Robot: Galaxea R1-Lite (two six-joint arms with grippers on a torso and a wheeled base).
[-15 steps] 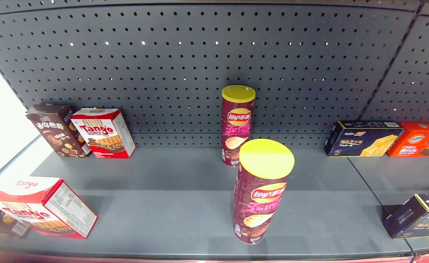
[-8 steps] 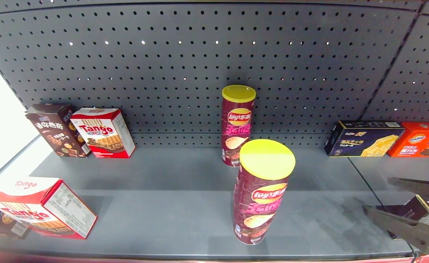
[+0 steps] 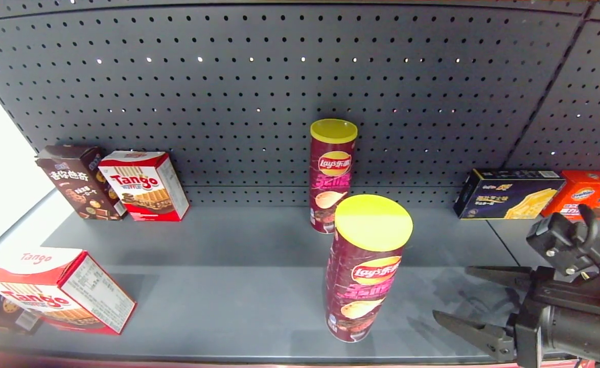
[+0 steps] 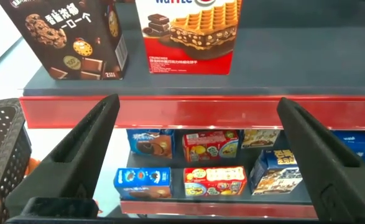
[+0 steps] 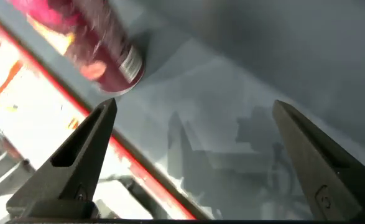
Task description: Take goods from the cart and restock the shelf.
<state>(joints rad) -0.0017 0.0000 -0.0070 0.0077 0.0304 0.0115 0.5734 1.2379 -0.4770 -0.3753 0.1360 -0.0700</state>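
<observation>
Right gripper [image 3: 451, 294] spread beside front chip can [image 3: 364, 271], rear can [image 3: 332, 174] behind; left gripper [image 4: 198, 102] spread.

At the lower right of the head view, the right pincer [image 3: 451, 292] has two long, tapered, dark grey fingers [image 3: 474, 332] set on a rounded black wrist housing [image 3: 571, 327]. Above it is a knobbly black bracket [image 3: 568, 240] with small silver screws [image 3: 546, 252]. The left pincer [image 4: 196, 102] has matching matte black, wedge-shaped fingers.
</observation>
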